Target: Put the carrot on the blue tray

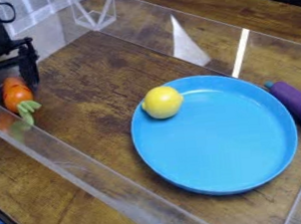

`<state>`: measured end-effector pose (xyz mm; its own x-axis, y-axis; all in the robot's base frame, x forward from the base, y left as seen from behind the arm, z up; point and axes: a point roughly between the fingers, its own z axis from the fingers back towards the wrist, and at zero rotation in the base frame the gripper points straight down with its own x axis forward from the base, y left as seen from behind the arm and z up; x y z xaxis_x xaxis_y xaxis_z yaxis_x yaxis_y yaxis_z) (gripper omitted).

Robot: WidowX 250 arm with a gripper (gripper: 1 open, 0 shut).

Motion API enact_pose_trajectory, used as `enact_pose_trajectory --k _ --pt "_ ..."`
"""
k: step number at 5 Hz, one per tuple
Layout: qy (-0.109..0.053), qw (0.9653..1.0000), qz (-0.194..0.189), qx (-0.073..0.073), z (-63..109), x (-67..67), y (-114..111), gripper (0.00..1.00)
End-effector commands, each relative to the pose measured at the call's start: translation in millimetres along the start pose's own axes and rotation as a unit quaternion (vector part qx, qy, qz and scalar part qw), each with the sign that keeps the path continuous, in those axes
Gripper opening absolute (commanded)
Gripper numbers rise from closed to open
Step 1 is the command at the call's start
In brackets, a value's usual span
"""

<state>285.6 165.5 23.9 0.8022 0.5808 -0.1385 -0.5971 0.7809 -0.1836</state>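
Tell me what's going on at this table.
The robot's gripper is open and right at the orange carrot, apparently lining up to grasp it. The carrot is not yet on the blue tray. The lemon sits at the tray's edge, and the eggplant lies beside it.
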Motion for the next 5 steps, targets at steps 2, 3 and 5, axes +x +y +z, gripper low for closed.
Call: enact_pose_trajectory --k 2,3,5 --pt "-0.032 0.9994 0.016 -0.001 10.5 15.2 15.5 0.00" --pt "-0.034 0.9994 0.011 0.000 14.8 18.3 15.3 0.00" --pt "-0.032 0.9994 0.010 -0.003 22.9 20.5 10.6 0.00"
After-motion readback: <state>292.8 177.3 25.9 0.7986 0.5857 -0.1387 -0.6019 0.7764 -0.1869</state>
